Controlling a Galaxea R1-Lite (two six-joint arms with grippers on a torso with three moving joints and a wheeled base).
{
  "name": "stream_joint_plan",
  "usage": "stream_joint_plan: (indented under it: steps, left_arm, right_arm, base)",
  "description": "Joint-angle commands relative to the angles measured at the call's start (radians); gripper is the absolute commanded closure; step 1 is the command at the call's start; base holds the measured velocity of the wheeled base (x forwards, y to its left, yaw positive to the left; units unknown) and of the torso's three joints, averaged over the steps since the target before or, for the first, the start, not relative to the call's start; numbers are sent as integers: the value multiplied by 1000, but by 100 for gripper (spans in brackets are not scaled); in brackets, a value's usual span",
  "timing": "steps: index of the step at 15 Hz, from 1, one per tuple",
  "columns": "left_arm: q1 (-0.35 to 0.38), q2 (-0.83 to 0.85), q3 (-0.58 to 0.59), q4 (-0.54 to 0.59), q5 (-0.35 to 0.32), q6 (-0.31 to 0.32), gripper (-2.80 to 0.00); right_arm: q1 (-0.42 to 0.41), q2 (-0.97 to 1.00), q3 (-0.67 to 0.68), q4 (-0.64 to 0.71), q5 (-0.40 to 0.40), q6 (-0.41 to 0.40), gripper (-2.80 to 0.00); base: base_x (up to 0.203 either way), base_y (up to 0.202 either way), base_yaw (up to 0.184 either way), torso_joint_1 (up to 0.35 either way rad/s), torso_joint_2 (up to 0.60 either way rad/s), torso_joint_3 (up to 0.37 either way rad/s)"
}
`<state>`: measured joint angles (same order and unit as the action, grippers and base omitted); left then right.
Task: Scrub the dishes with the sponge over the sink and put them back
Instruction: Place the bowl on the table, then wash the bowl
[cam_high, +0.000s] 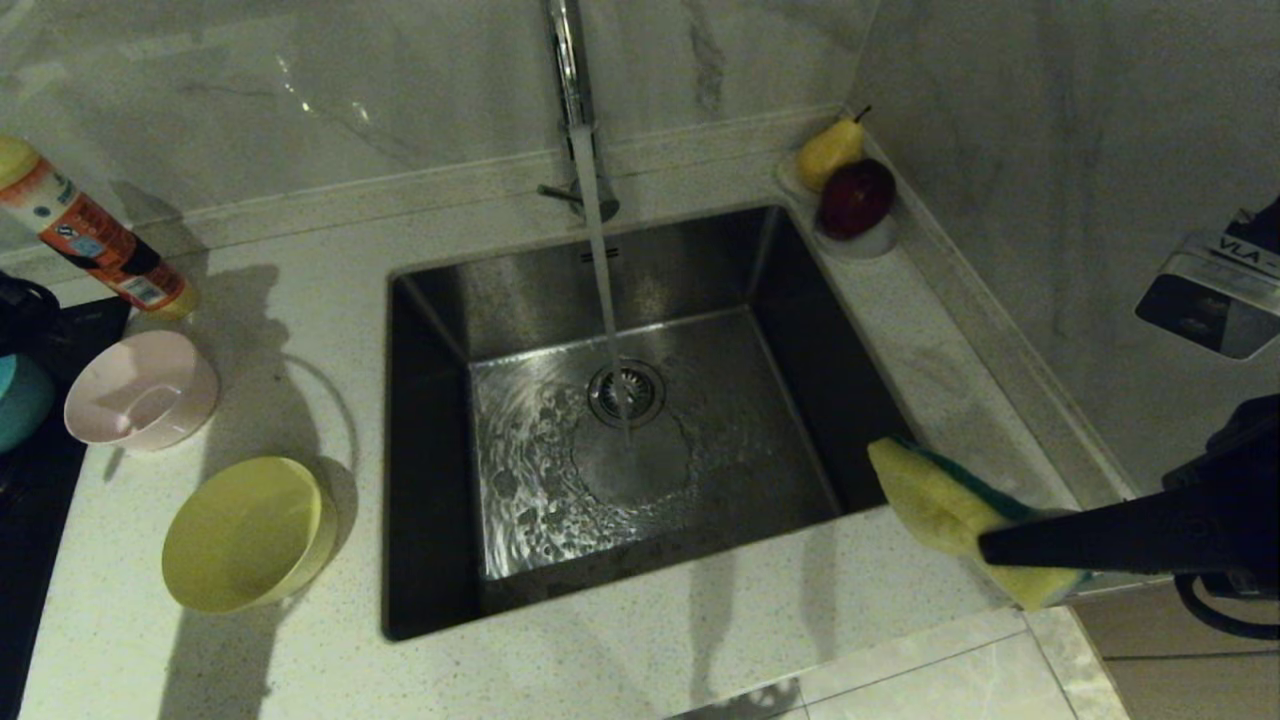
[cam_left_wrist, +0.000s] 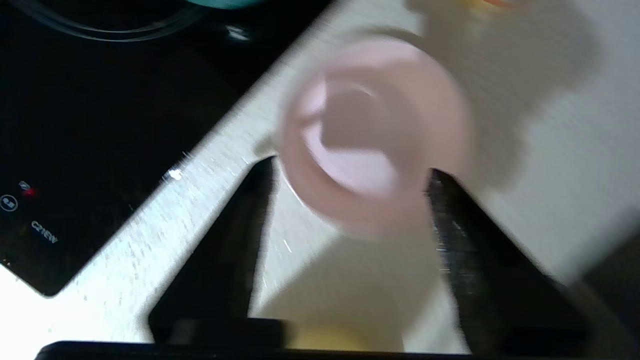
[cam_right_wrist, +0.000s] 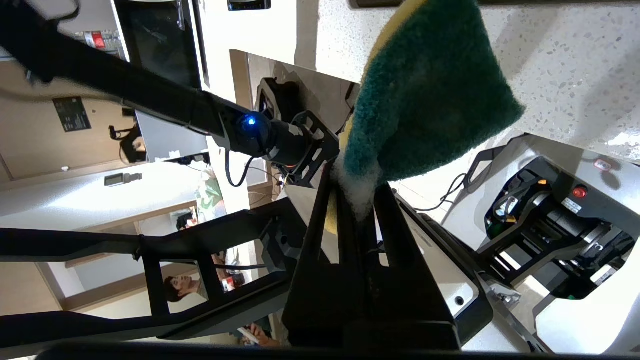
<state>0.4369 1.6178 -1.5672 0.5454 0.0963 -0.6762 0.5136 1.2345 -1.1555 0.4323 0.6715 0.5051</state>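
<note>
Pale speckled stone forms the counter, backed by marble wall panels, with the sink set into its middle and water running from the tap onto the drain strainer. At the left of the head view the pink bowl stands upright on the counter by a black cooktop, the yellow bowl stands upright below it, and the teal bowl shows only at the frame's left edge. An orange bottle leans at upper left. A pear and an apple sit in a white dish at the sink's upper right corner.

In the left wrist view the left gripper has its fingers apart on either side of the pink bowl, not clamped on it. At lower right of the head view the right gripper has its fingers pressed together on the sponge, held over the counter beside the sink's lower right corner.
</note>
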Motion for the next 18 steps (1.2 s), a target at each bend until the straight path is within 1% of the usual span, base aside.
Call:
stream_joint_plan:
  steps: [1,2,3,5,7,10,11,13,14,15,18]
  left_arm:
    - [-11,-117,-4,30,-68,38,0]
    - [-20,-150,-6,51,-105,67,0]
    - [-30,-175,-3,76,-124,123,0]
    - [-51,-220,18,120,-131,214,0]
    - [-69,-261,79,136,-134,292,0]
    - [-111,-302,231,137,-131,337,0]
    - [-121,-314,295,134,-133,371,-280]
    - [-137,-333,412,119,-144,457,-280]
    - [-142,-337,456,97,-171,483,-280]
    - [-144,-334,486,61,-209,492,-280]
    - [-145,-305,550,-12,-221,489,-280]
  right_arm:
    - [-1,-4,3,3,3,3,0]
    - [0,-6,5,3,4,4,0]
    - [-1,-4,5,3,5,6,0]
    - [0,-3,8,5,4,7,0]
    - [0,-2,7,5,2,7,0]
    - [0,5,8,5,2,9,0]
    - [0,8,8,5,2,10,0]
    - [0,13,13,4,1,10,0]
    - [0,13,16,3,0,9,0]
    - [-1,13,16,2,0,9,0]
    - [-4,14,30,-3,-1,7,0]
  base:
    - [0,0,0,0,0,0]
    - [0,0,0,0,0,0]
    - [0,0,0,0,0,0]
    - [0,0,0,0,0,0]
    - [0,0,0,0,0,0]
    - [0,0,0,0,0,0]
    - [0,0,0,0,0,0]
    - [0,0,0,0,0,0]
    - [0,0,0,0,0,0]
    - [0,0,0,0,0,0]
    - [0,0,0,0,0,0]
